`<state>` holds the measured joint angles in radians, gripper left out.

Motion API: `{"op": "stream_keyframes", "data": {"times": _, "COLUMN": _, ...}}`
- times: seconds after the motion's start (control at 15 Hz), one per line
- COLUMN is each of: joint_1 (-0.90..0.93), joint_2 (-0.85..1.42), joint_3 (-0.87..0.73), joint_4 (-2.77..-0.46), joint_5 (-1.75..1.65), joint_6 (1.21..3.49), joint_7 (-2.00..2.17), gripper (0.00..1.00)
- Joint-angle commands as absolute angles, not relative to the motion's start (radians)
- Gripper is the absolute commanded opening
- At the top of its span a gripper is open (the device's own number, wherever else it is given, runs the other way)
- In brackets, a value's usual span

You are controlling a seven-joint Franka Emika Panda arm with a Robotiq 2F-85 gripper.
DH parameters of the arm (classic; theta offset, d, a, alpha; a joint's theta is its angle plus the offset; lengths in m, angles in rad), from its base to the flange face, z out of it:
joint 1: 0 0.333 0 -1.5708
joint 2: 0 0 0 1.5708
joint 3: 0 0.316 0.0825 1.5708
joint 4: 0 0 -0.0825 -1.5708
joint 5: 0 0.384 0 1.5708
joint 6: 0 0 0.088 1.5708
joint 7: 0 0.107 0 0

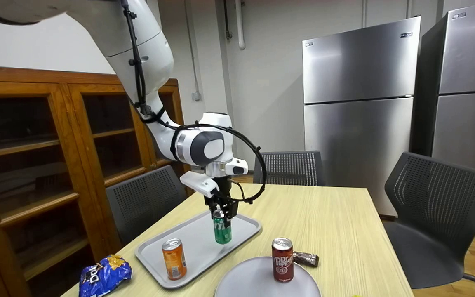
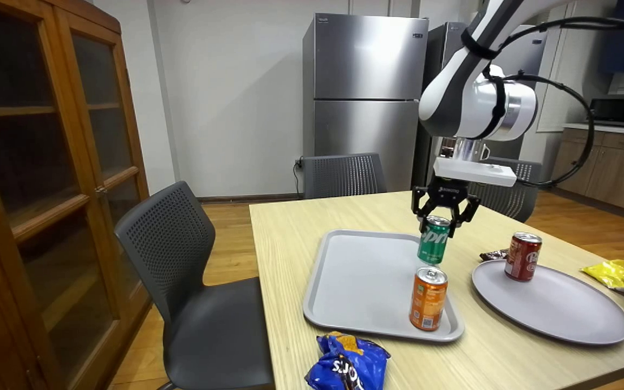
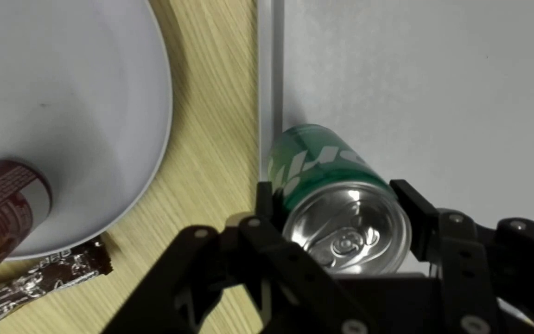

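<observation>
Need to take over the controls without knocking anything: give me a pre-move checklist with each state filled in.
1. The gripper around the green can: ok, fingers on opposite sides.
2. Firmness of that hold: cannot tell.
3. Base of the green can lifted off the tray: ok, raised clear of it.
4. Visible gap between the green can and the tray's rim: not ok, the can overlaps the rim in the wrist view.
5. The orange can apart from the green can: ok, in an exterior view tray shows between them.
6. The dark red can upright: ok, standing on the round plate.
</observation>
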<state>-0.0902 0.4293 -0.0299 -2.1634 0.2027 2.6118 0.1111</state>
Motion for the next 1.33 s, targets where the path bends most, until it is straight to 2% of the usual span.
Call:
{"op": "stream_keyframes", "data": {"times": 0.0, "joint_1": -0.116, "joint_2": 0.344, "joint_3": -0.04, "joint_4": -2.241, "joint_5": 0.233, "joint_6": 2.6, "joint_7": 0.108, "gripper": 0.39}}
{"op": "stream_keyframes", "data": {"times": 1.27, "joint_1": -0.175, "joint_2": 0.193, "joint_3": -0.237, "joint_4": -2.479, "joint_5": 0.14, "joint_6": 2.652, "joint_7": 0.131, "gripper": 0.39}}
